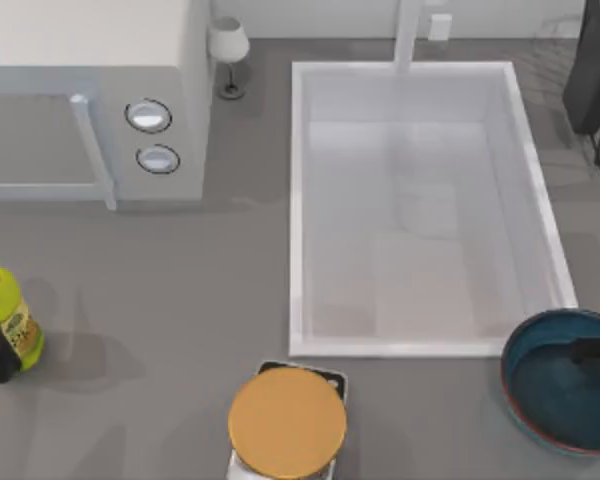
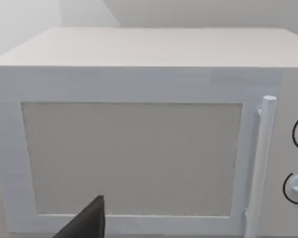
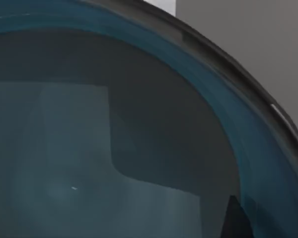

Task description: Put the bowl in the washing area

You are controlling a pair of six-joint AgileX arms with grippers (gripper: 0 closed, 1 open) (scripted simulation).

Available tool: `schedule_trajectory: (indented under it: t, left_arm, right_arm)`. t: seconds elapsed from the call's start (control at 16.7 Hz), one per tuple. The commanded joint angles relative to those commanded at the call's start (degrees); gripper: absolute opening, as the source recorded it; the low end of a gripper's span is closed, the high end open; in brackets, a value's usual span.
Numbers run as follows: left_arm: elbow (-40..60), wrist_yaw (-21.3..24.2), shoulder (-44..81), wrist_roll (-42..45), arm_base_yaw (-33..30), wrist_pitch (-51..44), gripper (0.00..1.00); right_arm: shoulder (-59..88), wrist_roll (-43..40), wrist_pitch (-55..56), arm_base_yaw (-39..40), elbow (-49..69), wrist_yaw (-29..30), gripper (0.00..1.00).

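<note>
Bowl (image 1: 560, 395), round and glossy, dark teal with a thin reddish-brown rim, is held by the right gripper at the right edge, over the near right corner of the one deep white rectangular washing area (image 1: 298, 200). The right gripper (image 1: 592, 350) reaches over its rim; its finger spread cannot be told. The left arm is parked facing the one boxy white microwave (image 2: 139, 148).

Teal-blue bowl (image 1: 558, 395) — reddish-brown rim, white sink (image 1: 298, 200), orange-tan disc (image 1: 286, 422)
</note>
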Motion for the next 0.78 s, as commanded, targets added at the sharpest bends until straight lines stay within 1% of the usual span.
schedule_trajectory:
  t: [0.3,0.78]
  left_arm:
    - [0.0,0.0,0.0,0.0,0.0,0.0,1.0]
    - [0.0,0.0,0.0,0.0,0.0,0.0,1.0]
  right_arm:
    - [-3.1,-1.22,-8.99,1.41,7.68,-0.18,0.0]
    - [-7.36,-0.3,-30.87,-0.14,23.62,0.3,0.0]
